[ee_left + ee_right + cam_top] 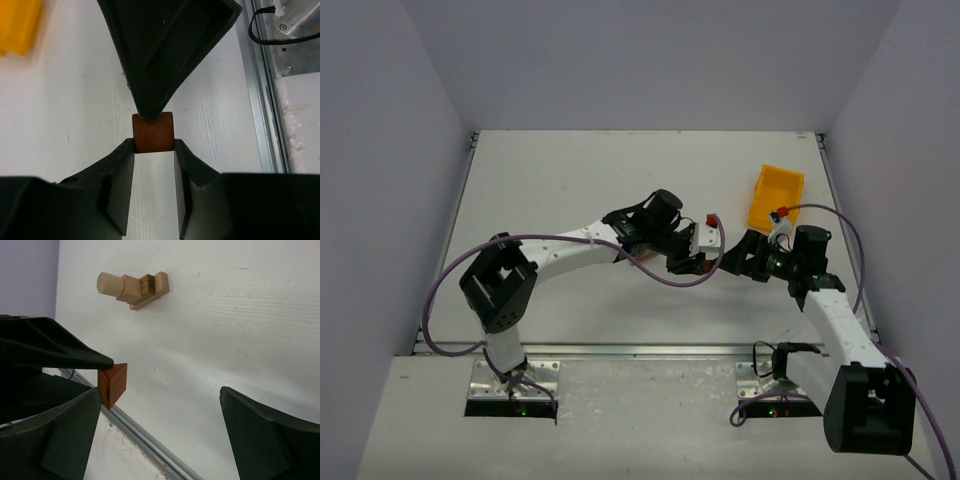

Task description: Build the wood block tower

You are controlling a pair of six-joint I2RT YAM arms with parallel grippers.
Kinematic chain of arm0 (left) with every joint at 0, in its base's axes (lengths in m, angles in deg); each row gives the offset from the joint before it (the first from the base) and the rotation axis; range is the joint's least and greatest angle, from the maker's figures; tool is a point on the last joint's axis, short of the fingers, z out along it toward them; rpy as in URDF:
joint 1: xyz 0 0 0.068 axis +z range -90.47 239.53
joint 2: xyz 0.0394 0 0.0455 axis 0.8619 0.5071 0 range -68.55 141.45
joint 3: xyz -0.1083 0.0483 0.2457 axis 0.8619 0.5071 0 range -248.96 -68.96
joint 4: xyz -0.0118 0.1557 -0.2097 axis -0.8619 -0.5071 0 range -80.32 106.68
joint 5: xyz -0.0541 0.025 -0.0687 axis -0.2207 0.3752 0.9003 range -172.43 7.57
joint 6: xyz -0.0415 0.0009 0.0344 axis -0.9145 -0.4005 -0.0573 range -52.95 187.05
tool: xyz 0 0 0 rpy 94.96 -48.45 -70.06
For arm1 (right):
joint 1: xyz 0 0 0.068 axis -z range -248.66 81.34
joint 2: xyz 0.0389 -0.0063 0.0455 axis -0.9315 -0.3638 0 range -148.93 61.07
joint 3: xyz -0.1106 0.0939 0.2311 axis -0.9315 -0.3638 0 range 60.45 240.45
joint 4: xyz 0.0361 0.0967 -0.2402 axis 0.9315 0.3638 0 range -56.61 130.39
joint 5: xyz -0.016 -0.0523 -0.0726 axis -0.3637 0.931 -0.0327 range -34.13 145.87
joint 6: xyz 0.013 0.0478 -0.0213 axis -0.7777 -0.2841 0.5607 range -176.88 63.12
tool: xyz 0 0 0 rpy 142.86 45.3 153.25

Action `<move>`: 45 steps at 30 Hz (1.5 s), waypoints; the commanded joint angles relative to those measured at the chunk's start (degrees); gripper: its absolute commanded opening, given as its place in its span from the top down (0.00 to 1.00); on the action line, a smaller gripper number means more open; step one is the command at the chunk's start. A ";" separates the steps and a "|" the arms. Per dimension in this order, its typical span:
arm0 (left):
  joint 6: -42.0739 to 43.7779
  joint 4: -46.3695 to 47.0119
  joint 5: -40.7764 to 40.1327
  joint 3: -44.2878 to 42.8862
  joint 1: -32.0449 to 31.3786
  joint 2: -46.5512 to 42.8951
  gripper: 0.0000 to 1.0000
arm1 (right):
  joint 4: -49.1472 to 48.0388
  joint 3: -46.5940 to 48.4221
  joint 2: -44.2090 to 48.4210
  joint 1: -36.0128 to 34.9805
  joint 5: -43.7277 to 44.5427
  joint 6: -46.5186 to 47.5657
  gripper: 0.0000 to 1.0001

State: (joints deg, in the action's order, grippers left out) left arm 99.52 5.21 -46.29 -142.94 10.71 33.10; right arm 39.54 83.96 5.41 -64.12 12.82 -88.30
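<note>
Transfer of the dark reddish-brown wedge piece point(153, 131) is judged to be the step in hand. The piece is clenched between the fingertips of the left tool point(153, 144). In the left wrist view one finger of the right tool point(160, 390) is seen at its top edge; whether contact is made cannot be told. The right tool is spread wide and nothing is gripped by it.

The wedge is held right of the middle of the desk point(240, 315), toward the near edge, with the yellow bin point(778, 197) toward the far right corner. The wood block tower point(137, 290), a pale plank point(161, 284) bearing small blocks with a round wooden piece point(110, 284) at one end, lies on the desk well apart from both tools.

Next, a handover or a carry to that plank is called for. A level seating and a gentle release would be needed, since the small pieces could be knocked over easily.
</note>
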 commanded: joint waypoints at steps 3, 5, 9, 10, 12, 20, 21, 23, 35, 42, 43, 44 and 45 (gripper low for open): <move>-0.13 -0.02 -1.91 -0.42 -0.36 -3.86 1.00 | 5.20 3.07 4.79 0.25 12.35 1.67 0.01; 0.65 -1.48 -3.34 -0.98 0.15 -4.34 1.00 | 7.72 3.28 6.06 0.24 16.16 1.80 0.01; 2.24 -10.05 -5.30 -3.45 2.68 -4.11 1.00 | 12.23 3.87 8.31 0.21 27.08 2.95 0.01; 2.48 -12.59 -6.13 -4.80 3.45 -3.71 1.00 | 12.89 3.81 8.51 0.21 28.79 3.21 0.01; 3.17 -15.61 -7.70 -6.64 4.31 -2.90 1.00 | 13.37 3.65 8.56 0.21 31.09 3.50 0.01; 11.55 -35.60 -17.05 -20.48 8.55 0.74 1.00 | 14.67 4.61 4.72 0.21 32.86 5.08 0.01; 12.71 -37.32 -18.22 -21.99 9.30 1.29 1.00 | 14.88 4.81 4.22 0.21 32.86 5.33 0.01; 15.52 -38.92 -21.88 -22.95 10.36 1.79 1.00 | 15.37 5.31 3.56 0.25 32.98 5.57 0.01; 18.60 -49.70 -28.00 -29.65 10.15 7.11 1.00 | 20.57 9.74 2.17 0.24 33.83 8.24 0.01; 17.28 -51.05 -26.27 -32.49 10.15 10.68 1.00 | 21.54 9.80 1.60 0.29 34.79 8.39 0.01; 17.16 -51.57 -25.66 -33.14 10.15 10.87 1.00 | 21.54 9.80 1.41 0.21 34.80 8.39 0.01; 16.48 -52.17 -24.94 -34.41 10.15 11.13 1.00 | 21.54 9.80 0.90 0.21 34.88 8.39 0.01; 16.12 -52.51 -23.84 -35.11 10.14 11.47 1.00 | 21.63 9.89 0.63 0.21 34.79 8.39 0.01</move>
State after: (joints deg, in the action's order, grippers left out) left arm 116.84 -45.42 -73.69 -173.65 20.72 43.85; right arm 61.08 91.80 7.02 -64.13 46.36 -80.78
